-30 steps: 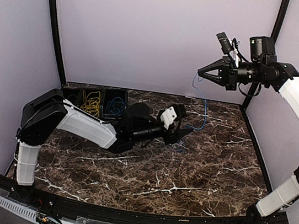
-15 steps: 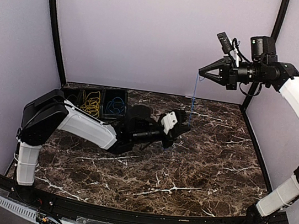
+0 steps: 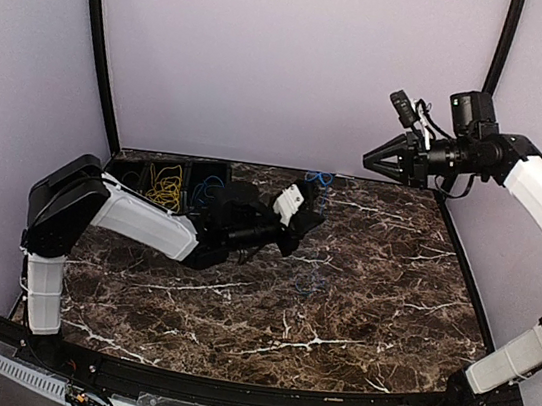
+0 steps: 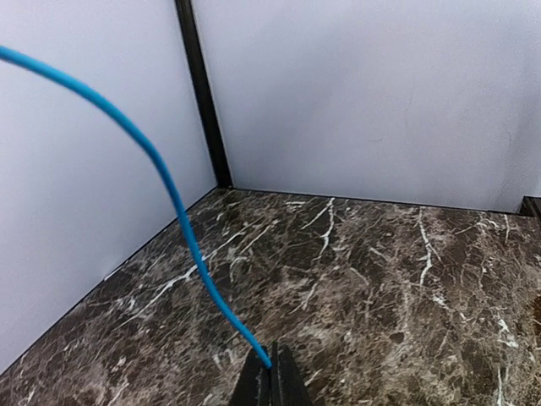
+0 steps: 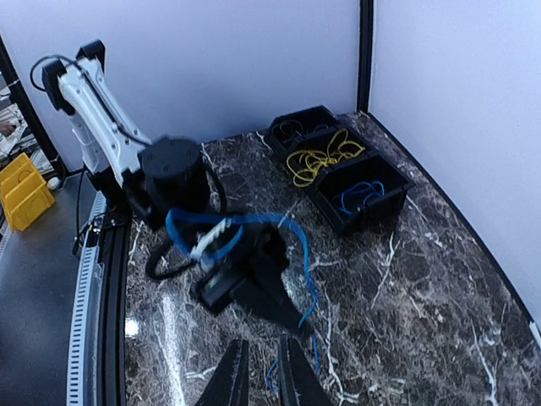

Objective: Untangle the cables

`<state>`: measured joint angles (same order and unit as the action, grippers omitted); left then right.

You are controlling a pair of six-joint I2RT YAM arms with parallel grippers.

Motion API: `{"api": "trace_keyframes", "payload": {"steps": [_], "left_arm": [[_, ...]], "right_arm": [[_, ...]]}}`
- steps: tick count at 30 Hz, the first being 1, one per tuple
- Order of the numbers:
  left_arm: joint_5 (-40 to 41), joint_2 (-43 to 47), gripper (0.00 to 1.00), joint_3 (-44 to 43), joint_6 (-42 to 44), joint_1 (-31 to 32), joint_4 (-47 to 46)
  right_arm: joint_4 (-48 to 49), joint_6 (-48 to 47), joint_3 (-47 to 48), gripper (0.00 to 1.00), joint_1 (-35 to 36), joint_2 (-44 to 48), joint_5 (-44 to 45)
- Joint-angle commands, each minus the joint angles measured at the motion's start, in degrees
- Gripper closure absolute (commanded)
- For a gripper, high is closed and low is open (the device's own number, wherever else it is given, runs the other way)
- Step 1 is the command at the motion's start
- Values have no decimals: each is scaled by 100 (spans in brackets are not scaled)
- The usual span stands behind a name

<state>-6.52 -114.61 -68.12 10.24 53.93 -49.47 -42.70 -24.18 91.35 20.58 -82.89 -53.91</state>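
**Blue cable clamped in left gripper; right gripper raised and holding nothing**

Left gripper (image 4: pixel 271 372): fingers together, pinching the blue cable (image 4: pixel 173 199) at their tips. In the left wrist view the cord rises from the pinch, arcs up and to the left, and is cut off at the frame edge, so its far end is not seen there.

Right wrist view: the blue cable drapes in loose loops over the left arm's wrist. That part of the picture is blurred, so I cannot trace how the loops cross. A short blue strand seems to hang in the air below the left gripper, but it is partly hidden.

Right gripper (image 5: pixel 261 342): high above the table near the back wall. Its jaws stand slightly apart with nothing between them.

Black tray (image 5: pixel 382 209), back left corner: the yellow cable (image 5: pixel 321 156) is bundled in the middle compartment. A second blue bundle (image 5: pixel 359 196) sits in the compartment beside it. The third compartment holds something dark, possibly a black coil (image 5: pixel 292 129), too small to make out.
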Motion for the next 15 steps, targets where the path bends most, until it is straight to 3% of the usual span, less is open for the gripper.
{"api": "trace_keyframes", "payload": {"steps": [1, 6, 13, 15], "left_arm": [[-32, 741, 100, -538, -672, -737, 1320], [-196, 739, 100, -1442, -729, -1288, 3277], [96, 733, 100, -2126, -790, -1789, 4198], [-437, 518, 100, -2578, -1334, -2190, 4723]], "right_arm": [[338, -310, -1043, 84, -194, 581, 479], [1123, -238, -2539, 77, -362, 1170, 733], [2315, -179, -4090, 70, -463, 1524, 890], [2427, -166, -4303, 70, -468, 1530, 777]]}}
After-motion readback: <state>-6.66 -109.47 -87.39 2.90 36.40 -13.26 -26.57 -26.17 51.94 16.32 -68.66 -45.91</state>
